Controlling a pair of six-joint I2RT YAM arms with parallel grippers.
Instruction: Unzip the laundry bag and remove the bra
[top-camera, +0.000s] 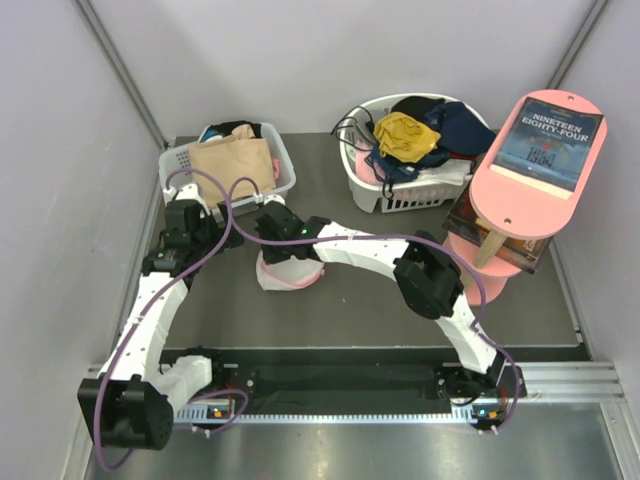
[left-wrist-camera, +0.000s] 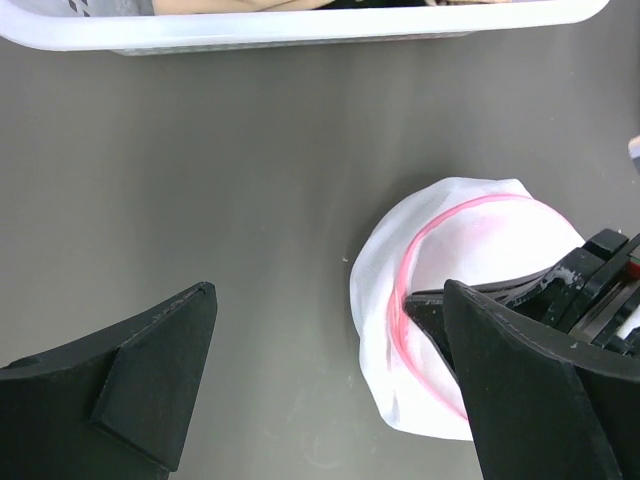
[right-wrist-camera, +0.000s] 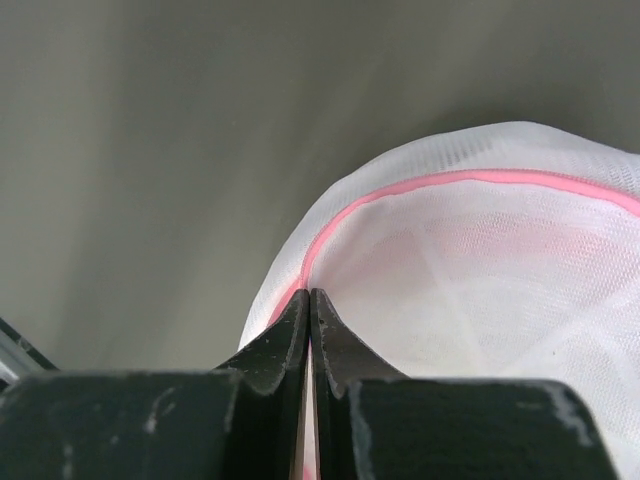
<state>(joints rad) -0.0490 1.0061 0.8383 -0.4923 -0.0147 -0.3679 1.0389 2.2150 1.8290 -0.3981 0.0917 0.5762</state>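
Pinching laundry bag (right-wrist-camera: 480, 270) rim, right claw (right-wrist-camera: 309, 296) closed, contents unclear

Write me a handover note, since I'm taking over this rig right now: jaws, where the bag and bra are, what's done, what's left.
Left gripper: jaws open, empty, above the table beside the laundry bag.
Right gripper: jaws shut on the bag's pink rim; whether they have the zip pull, I cannot tell.
Bag: lying on the table in front of the arms, apparently zipped shut.
The bra cannot be seen outside the bag.
Done: a grip on the rim.
Left: unzip the bag, take the bra out.
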